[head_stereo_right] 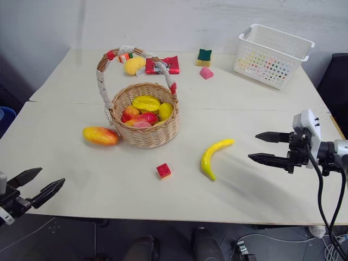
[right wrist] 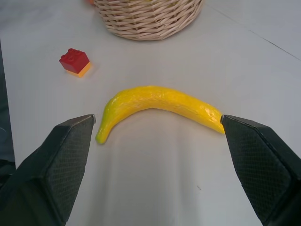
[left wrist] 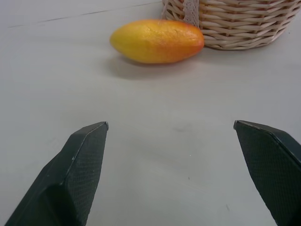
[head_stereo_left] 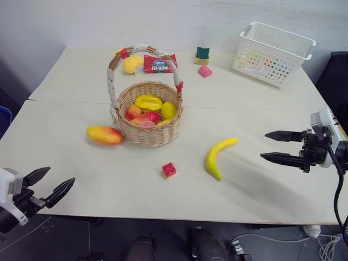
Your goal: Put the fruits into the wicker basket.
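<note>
The right claw (head_stereo_left: 278, 147) hangs with its two black fingers spread wide and nothing between them, aimed across the desk (head_stereo_left: 76, 81) at the banana (head_stereo_left: 216, 156), which lies just ahead of its tips. In the right wrist view the banana (right wrist: 157, 106) runs crosswise to the claw's line of approach, its long axis spanning nearly the whole gap between the fingers, greenish tip towards one finger and the yellow end close to the other. It looks like a glossy, hard, light toy, so I would expect it to be stiff and a little slippery; the thick middle of the curve, gripped across its narrow width, seems the safest hold, which would call for a turn of the wrist. A small red block (head_stereo_left: 169, 169) sits off to the side of that path. The left claw (head_stereo_left: 48, 185) is likewise held apart and empty, low at the near edge of the desk, and the mango (left wrist: 157, 40) lies well ahead of it, lengthwise across its view and just beside the wicker basket (head_stereo_left: 149, 133). Smooth and oval, it should be taken round its fat middle. The basket, already holding several fruits, stands beyond both claws.
</note>
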Controlling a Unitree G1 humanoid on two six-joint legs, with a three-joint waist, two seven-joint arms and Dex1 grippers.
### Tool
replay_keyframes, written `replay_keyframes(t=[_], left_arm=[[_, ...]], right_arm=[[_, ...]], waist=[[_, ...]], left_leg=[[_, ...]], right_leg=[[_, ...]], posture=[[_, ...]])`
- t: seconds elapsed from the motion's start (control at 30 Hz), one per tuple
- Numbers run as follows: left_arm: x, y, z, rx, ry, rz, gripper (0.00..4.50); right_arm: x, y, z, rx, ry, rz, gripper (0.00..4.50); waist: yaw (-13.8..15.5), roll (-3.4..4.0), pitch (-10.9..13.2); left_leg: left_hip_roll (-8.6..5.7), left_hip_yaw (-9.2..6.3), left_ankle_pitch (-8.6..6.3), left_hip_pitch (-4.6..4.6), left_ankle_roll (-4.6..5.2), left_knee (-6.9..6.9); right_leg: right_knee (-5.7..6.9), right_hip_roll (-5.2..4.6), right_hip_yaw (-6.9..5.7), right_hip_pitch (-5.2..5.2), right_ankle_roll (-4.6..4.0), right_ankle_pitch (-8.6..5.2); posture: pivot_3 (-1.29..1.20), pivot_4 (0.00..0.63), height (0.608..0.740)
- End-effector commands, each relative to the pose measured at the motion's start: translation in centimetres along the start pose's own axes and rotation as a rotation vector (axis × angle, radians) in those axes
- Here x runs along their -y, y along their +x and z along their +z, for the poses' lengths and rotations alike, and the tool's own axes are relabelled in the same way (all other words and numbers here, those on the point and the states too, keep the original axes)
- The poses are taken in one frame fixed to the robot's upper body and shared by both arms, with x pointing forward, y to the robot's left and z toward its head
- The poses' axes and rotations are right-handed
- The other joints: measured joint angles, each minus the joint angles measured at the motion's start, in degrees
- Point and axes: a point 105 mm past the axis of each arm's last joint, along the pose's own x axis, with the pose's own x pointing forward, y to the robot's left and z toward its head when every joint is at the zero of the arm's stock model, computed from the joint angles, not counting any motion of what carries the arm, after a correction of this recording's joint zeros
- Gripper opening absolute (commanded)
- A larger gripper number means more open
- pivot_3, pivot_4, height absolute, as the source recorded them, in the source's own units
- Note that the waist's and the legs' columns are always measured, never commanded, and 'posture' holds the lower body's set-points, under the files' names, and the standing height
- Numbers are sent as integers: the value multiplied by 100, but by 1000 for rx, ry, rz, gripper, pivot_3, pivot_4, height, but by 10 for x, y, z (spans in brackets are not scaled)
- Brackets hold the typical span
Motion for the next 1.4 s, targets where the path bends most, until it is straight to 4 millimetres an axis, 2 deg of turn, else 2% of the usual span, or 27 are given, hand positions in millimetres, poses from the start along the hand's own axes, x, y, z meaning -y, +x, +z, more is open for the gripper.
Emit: replay_keyframes(t=[0.03,0.53,0.77,0.83,0.93,1.1,1.23,1.4], left_arm=[[0,-1,12,18,64,2,4500],[0,7,13,8,77,-2,4500],[12,15,15,-4,102,-66,4500],[20,17,20,-1,113,-122,4500],[42,20,33,-23,175,-304,4500],[65,17,39,-112,277,-529,4500],[81,13,54,-158,363,-711,4500],[88,16,67,-140,405,-772,4500]], right_arm=[[-4,1,7,1,-33,12,4455],[-2,6,6,0,-79,-32,4455],[-7,17,12,3,-95,-4,4455],[-17,29,15,2,-111,62,4455],[-41,62,25,13,-190,221,4455],[-73,109,32,21,-320,417,4455],[-105,166,11,-43,-505,633,4455],[-109,208,3,-79,-594,707,4455]], waist=[[-1,0,0],[-1,1,1],[-3,2,1],[-14,1,1],[-50,1,2],[-127,10,7],[-165,7,9],[-162,27,23]], left_leg=[[0,0,0,0,0,0],[0,0,0,-1,0,0],[-1,0,0,-1,0,0],[0,0,0,-1,0,0],[2,-1,1,-1,-2,0],[1,-4,2,-6,-5,-3],[3,-6,4,-9,-11,-6],[-6,-6,6,-13,-16,-3]], right_leg=[[0,0,0,0,0,0],[0,-1,0,-1,0,0],[1,-1,-1,-1,0,0],[2,0,0,-1,0,0],[9,2,0,-5,0,0],[17,0,-6,-15,-4,-2],[25,-1,-22,-26,-11,-6],[29,-22,-53,-30,-14,-8]], posture=[[0,150,740],[0,150,740],[0,150,740],[0,150,740],[0,150,740],[0,150,740],[0,150,740],[0,150,740]])
